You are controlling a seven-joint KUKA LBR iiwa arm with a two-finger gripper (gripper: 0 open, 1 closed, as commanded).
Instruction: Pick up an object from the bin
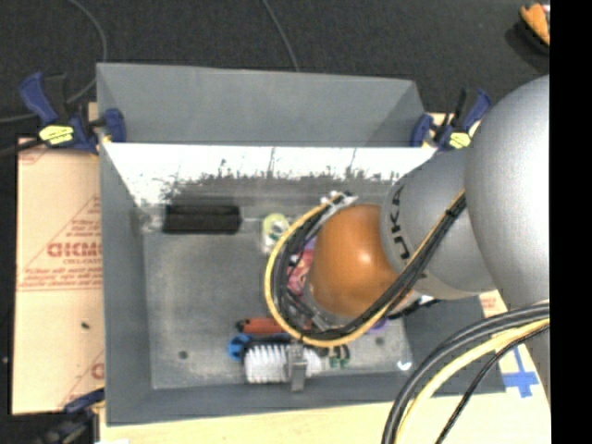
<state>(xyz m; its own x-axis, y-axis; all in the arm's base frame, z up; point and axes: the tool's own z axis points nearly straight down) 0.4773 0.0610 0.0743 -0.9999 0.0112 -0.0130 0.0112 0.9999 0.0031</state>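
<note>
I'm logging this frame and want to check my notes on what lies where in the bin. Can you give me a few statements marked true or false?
1. A black block lies alone at the far left of the bin floor. True.
2. The white brush rests against the far wall. False: it lies by the near wall, just below the arm's orange cover.
3. A red stick lies just beyond the white brush. True.
4. The orange cover hangs over the bin's left half. False: it is over the right half, where the arm comes in.
</note>
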